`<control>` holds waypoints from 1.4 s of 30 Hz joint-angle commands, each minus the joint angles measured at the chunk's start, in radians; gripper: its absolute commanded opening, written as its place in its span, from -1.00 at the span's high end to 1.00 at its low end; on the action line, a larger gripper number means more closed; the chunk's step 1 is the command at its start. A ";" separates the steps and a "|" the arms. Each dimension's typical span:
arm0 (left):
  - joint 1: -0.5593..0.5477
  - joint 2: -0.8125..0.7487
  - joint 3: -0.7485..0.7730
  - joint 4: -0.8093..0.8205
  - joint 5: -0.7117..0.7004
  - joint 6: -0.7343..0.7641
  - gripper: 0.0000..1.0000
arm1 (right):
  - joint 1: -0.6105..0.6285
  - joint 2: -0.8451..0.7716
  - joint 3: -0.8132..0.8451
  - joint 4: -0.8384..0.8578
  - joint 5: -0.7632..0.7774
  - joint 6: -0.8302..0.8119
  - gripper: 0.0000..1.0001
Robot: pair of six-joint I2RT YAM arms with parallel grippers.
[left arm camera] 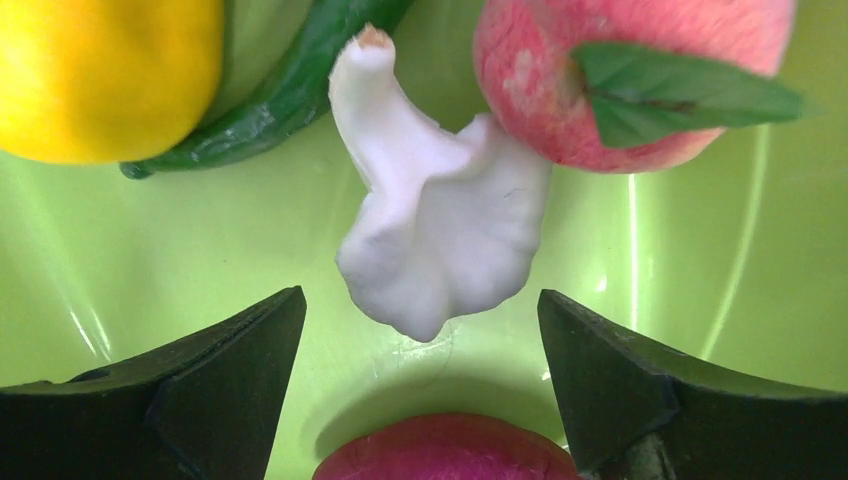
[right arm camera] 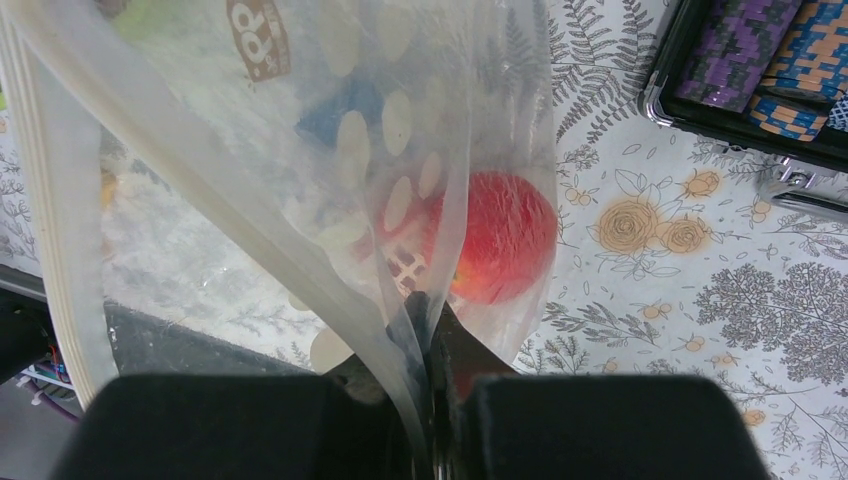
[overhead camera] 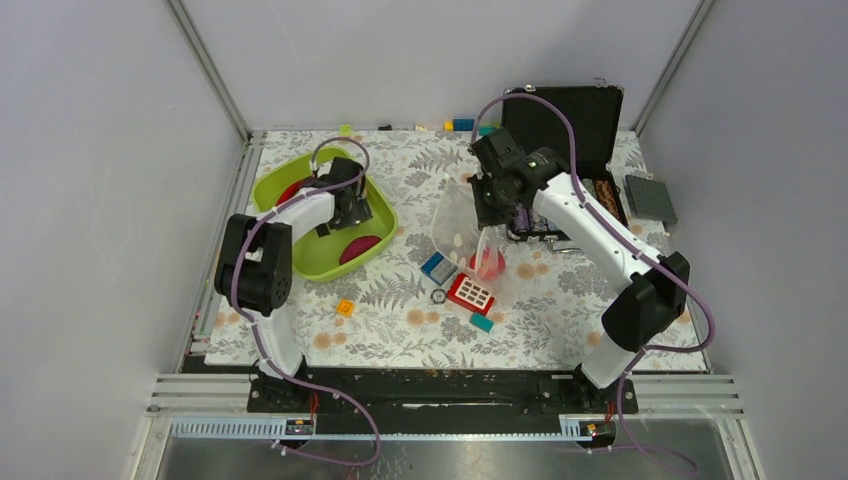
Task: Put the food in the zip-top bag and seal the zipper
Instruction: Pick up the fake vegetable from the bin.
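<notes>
My left gripper [overhead camera: 350, 210] hangs open inside the lime-green tub, its jaws wide apart. Between and just ahead of its fingertips lies a white toy food piece [left arm camera: 440, 230], untouched. Around it are a yellow lemon [left arm camera: 100, 70], a dark green pod [left arm camera: 290, 90], a pink peach with a green leaf [left arm camera: 620, 90] and a magenta piece [left arm camera: 445, 450]. My right gripper [right arm camera: 432, 325] is shut on the film of the zip-top bag [right arm camera: 330, 150], holding it up over the table [overhead camera: 460, 225]. A red food piece [right arm camera: 500, 235] sits inside the bag. The pale zipper [right arm camera: 62, 250] runs down the left of the mouth, unsealed.
The green tub [overhead camera: 300, 262] stands at the left of the floral cloth. Building blocks [overhead camera: 470, 293] lie under and beside the bag. A black case [overhead camera: 575, 110] with poker chips [right arm camera: 740, 50] stands open at the back right, beside a grey baseplate [overhead camera: 650, 197].
</notes>
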 commanded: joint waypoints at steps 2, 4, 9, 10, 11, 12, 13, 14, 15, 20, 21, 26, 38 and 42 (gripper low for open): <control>0.021 -0.119 0.005 0.101 0.061 0.077 -0.77 | -0.009 0.017 0.076 -0.035 0.021 -0.012 0.82; 0.022 -0.115 0.004 0.106 0.047 0.060 -0.77 | -0.010 0.024 0.095 -0.048 0.024 -0.012 0.82; 0.035 -0.071 0.004 0.150 0.077 0.077 -0.78 | -0.018 0.028 0.110 -0.062 0.043 -0.009 0.82; 0.043 -0.053 0.009 0.148 0.092 0.068 -0.78 | -0.020 0.032 0.116 -0.066 0.045 -0.007 0.81; 0.053 -0.038 0.010 0.149 0.105 0.048 -0.77 | -0.021 0.034 0.123 -0.073 0.048 -0.006 0.82; 0.064 -0.027 0.006 0.150 0.121 0.028 -0.76 | -0.023 0.040 0.133 -0.083 0.053 -0.004 0.82; 0.072 -0.018 -0.001 0.157 0.141 0.011 -0.74 | -0.025 0.041 0.140 -0.090 0.062 -0.001 0.82; 0.080 -0.012 -0.011 0.170 0.146 -0.004 -0.72 | -0.027 0.043 0.143 -0.097 0.071 0.001 0.82; 0.083 -0.007 -0.021 0.182 0.139 -0.013 -0.70 | -0.029 0.042 0.143 -0.100 0.075 0.003 0.82; 0.100 0.018 -0.022 0.225 0.100 -0.058 -0.51 | -0.042 0.047 0.152 -0.109 0.081 0.013 0.81; 0.104 0.027 -0.017 0.234 0.109 -0.068 -0.45 | -0.043 0.052 0.158 -0.114 0.083 0.014 0.82; 0.118 0.043 -0.003 0.258 0.156 -0.084 -0.04 | -0.044 0.062 0.164 -0.116 0.074 0.025 0.82; 0.118 -0.141 -0.088 0.257 0.219 -0.072 1.00 | -0.044 0.037 0.136 -0.095 0.060 0.014 0.84; 0.119 -0.256 -0.154 0.262 0.232 -0.079 1.00 | -0.044 0.021 0.114 -0.071 0.023 0.007 0.84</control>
